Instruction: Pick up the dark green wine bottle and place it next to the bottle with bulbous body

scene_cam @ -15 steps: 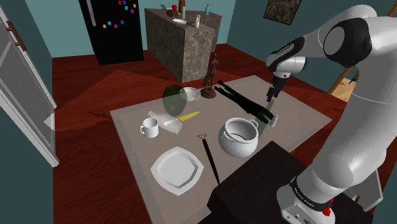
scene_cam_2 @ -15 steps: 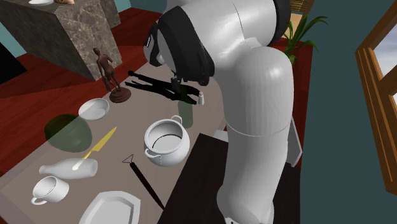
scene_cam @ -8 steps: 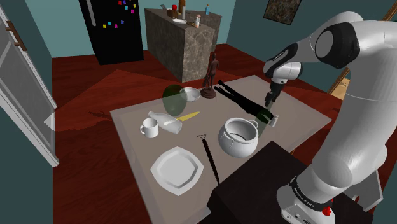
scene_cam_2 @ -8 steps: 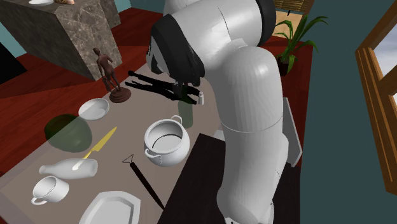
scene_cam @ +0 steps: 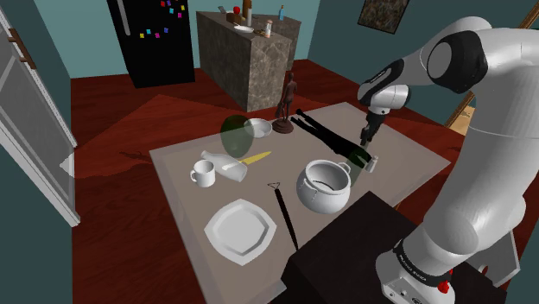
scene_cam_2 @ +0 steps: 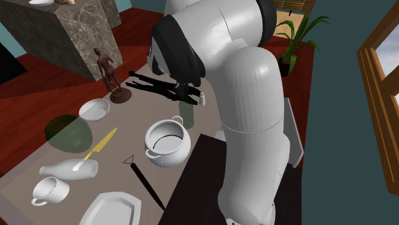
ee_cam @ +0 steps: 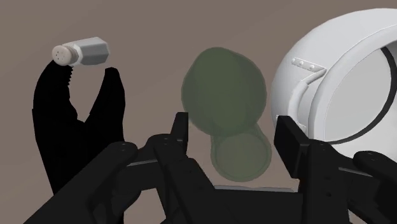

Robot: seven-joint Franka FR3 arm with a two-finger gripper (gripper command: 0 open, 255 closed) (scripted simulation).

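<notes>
End effector point(ee_cam: 235, 135): fingers apart, straddling the top of the upright green bottle point(ee_cam: 222, 89), no contact visible. Bottle stands near the surface's point(scene_cam: 285, 168) stand-side edge, between pot point(ee_cam: 343, 70) and shaker point(ee_cam: 83, 52).

White two-handled pot point(scene_cam: 324, 186) on the grey table point(scene_cam: 406, 160), white plate point(scene_cam: 240, 229) nearer the front edge, white mug point(scene_cam: 203, 175), yellow knife point(scene_cam: 255, 158), brown figurine point(scene_cam: 287, 104) at the back, grey shaker point(ee_cam: 81, 52) touching black pliers point(ee_cam: 54, 127)
</notes>
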